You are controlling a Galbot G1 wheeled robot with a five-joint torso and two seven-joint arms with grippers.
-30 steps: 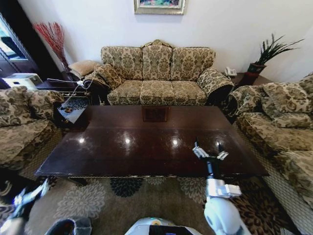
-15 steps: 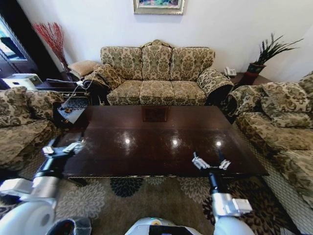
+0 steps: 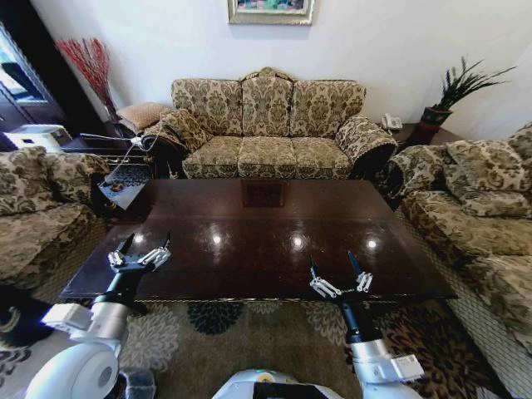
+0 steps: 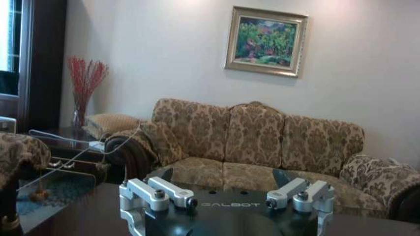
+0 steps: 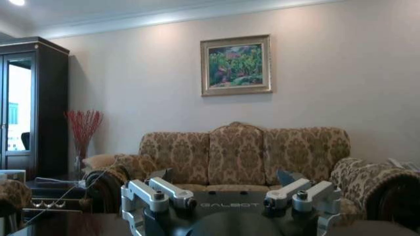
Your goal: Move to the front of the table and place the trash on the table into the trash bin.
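Observation:
The table [image 3: 249,233] is a glossy dark brown coffee table with a square inlay panel, right in front of me. The trash is out of view; the top shows nothing but light reflections. My left gripper [image 3: 146,243] hovers open over the table's near left corner, with nothing between its fingers. Over the near edge, right of centre, my right gripper [image 3: 332,263] is open and empty too. In the wrist views, the left gripper [image 4: 223,175] and the right gripper [image 5: 223,175] both point across the table toward the sofa. A sliver of the trash bin [image 3: 140,384] shows behind my left arm.
A three-seat patterned sofa [image 3: 268,125] stands beyond the table. Armchairs flank it on the left [image 3: 33,208] and the right [image 3: 482,208]. A side table [image 3: 120,179] with cables is at the far left corner. Patterned carpet [image 3: 249,332] lies between me and the table.
My left arm has come up from the lower left, and its gripper has moved in over the table's near left corner. The right gripper has drawn back toward the near edge and shifted slightly left.

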